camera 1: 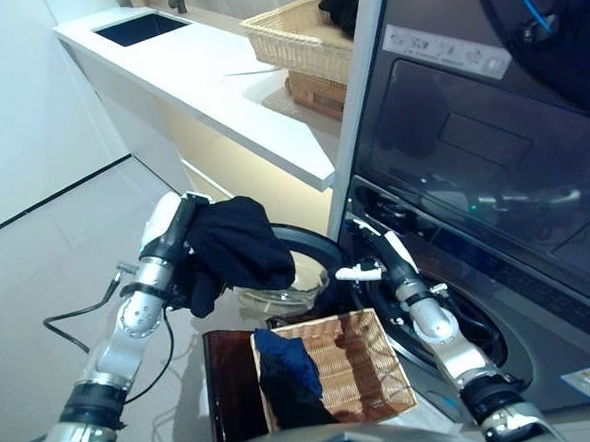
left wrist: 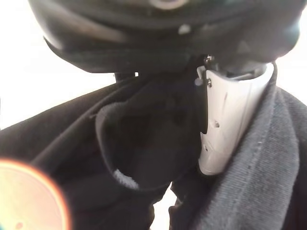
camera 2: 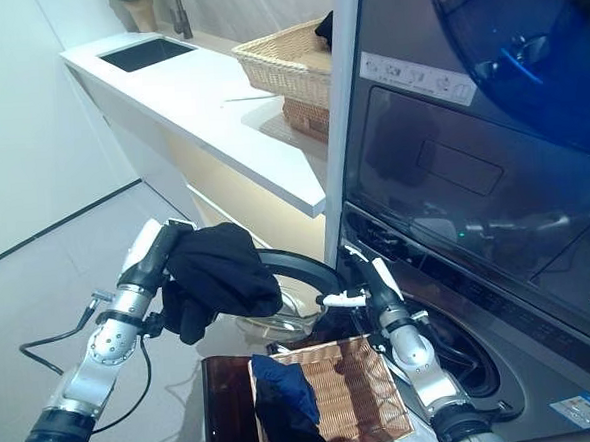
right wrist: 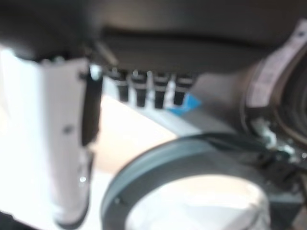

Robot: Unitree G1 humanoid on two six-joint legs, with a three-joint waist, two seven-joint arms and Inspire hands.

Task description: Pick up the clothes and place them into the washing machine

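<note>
the left hand (camera 1: 183,273) was curled round a bundle of black cloth (camera 1: 238,242), its thumb pressed into the folds in the left wrist view, and held it up in the air beside the round glass door (camera 1: 296,271) of the washing machine (camera 1: 495,219). the door stood swung open, and the drum opening (camera 1: 462,326) lay past it, to the right of the bundle and lower down. so the cloth, bunched with no clear long side, would have to travel rightward over the door's rim and then down into the opening; that was the relation the next move seemed to turn on.

the right hand (camera 1: 378,261) was nearer the opening, at the door's hinge edge, its fingers relaxed and holding nothing, thumb stuck out toward the door.

below, a wicker basket (camera 1: 369,367) sat on a dark stand (camera 1: 230,385), with a blue garment (camera 1: 287,367) lying at its left edge, not yet picked up.
</note>
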